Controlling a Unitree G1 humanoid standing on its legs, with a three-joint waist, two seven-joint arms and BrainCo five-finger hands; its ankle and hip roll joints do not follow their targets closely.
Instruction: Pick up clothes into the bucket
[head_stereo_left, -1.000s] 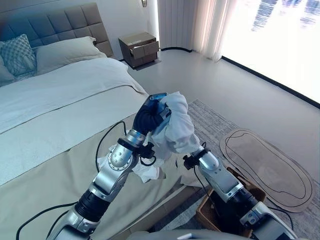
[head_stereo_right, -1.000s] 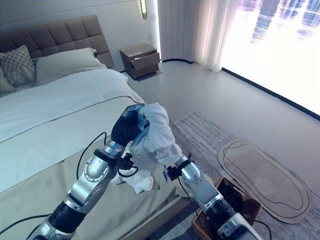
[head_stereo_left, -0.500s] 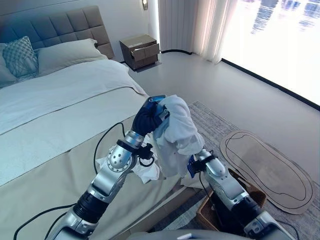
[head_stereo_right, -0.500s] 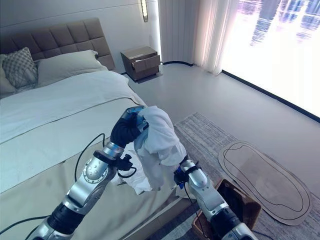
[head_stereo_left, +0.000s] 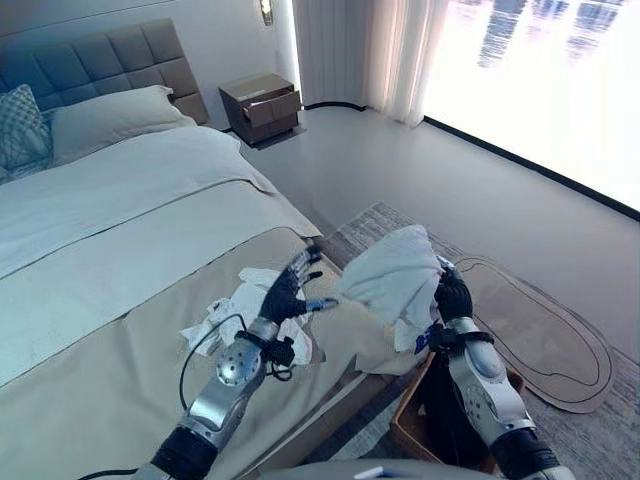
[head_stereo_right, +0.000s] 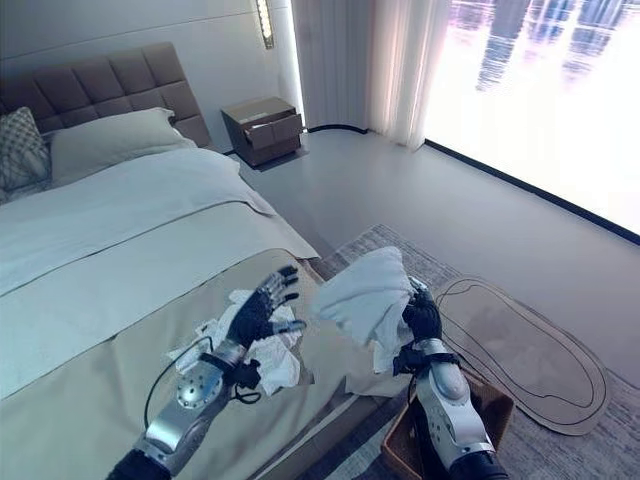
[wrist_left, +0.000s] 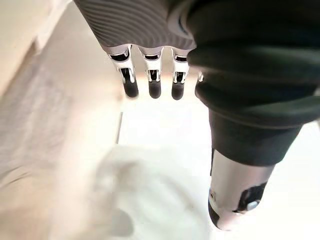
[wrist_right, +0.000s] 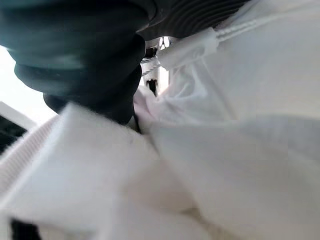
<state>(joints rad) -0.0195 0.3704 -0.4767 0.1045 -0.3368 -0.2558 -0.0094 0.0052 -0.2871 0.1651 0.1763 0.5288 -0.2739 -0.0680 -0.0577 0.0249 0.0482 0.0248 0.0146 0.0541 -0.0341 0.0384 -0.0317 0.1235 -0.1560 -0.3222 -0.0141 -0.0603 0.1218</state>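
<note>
Left eye view shows the bed (head_stereo_left: 110, 260), our landmark. Off its foot corner, on the rug (head_stereo_left: 590, 440), sits the brown bucket (head_stereo_left: 412, 425), partly hidden behind our right arm. Our right hand (head_stereo_left: 453, 294) is clamped on a white garment (head_stereo_left: 395, 280), raised just above the bucket; dropping it remains. More crumpled white clothes (head_stereo_left: 240, 310) lie on the bed's foot, beside our left hand (head_stereo_left: 285, 292), fingers spread, holding nothing.

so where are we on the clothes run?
Done: nothing visibly in the basket yet. In hand: the right hand grips a bundled white garment in the air beside the bed, above the basket. The left hand is open, empty. Left: drop that bundle in, then fetch the white clothes on the bed.
</note>
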